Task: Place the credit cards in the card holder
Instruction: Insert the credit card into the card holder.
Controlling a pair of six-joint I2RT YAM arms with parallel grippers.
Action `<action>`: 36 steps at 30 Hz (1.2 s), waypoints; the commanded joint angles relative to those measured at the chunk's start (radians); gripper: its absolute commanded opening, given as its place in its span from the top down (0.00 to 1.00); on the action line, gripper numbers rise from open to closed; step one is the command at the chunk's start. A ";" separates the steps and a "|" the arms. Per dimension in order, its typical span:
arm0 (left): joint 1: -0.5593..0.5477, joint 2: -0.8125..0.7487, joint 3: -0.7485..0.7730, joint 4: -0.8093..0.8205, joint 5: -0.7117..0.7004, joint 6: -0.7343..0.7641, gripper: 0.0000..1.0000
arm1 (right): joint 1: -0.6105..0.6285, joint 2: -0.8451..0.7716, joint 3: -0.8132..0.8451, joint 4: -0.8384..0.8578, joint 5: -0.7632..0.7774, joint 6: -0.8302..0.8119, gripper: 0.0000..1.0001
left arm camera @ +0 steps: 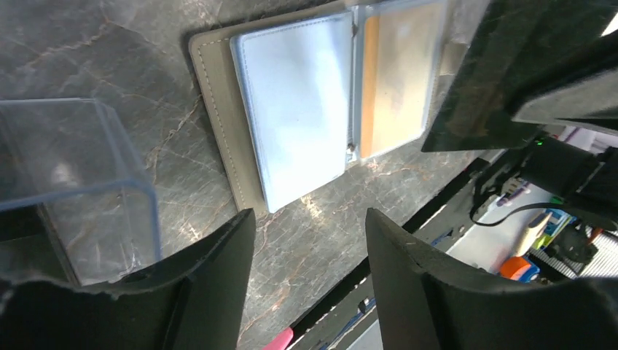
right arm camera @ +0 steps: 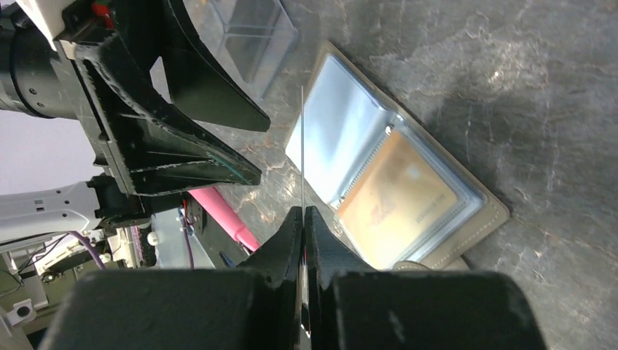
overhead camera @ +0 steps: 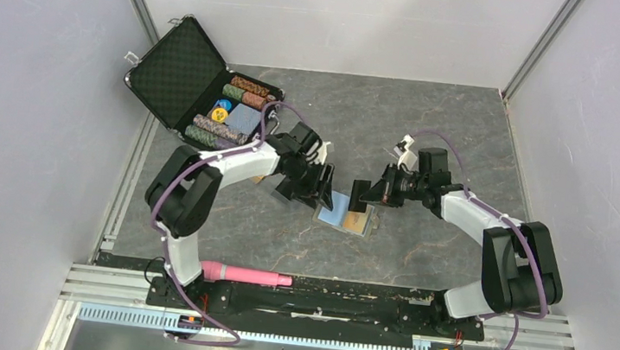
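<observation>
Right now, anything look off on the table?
Only the pink mic-like object lying by the left arm's base, unrelated to the task. The holder lies open and flat, one orange card sleeved neatly.

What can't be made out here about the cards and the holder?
- The held card: the right wrist view shows it edge-on in the shut right hand; colour and face unreadable.
- The card holder: in the left wrist view, its far side is covered by the right hand and cut by the top edge.
- The orange card: print too blurred to read in the right wrist view.
</observation>
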 commanded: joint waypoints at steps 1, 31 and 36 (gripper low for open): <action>-0.020 0.047 0.091 -0.100 -0.181 0.070 0.36 | -0.007 -0.026 0.008 -0.081 0.028 -0.078 1.00; -0.094 0.217 0.230 -0.147 0.023 0.039 0.52 | -0.113 0.035 -0.041 -0.138 -0.039 -0.160 1.00; -0.094 0.215 0.240 -0.242 -0.122 0.103 0.57 | -0.112 0.067 -0.055 -0.122 -0.045 -0.159 1.00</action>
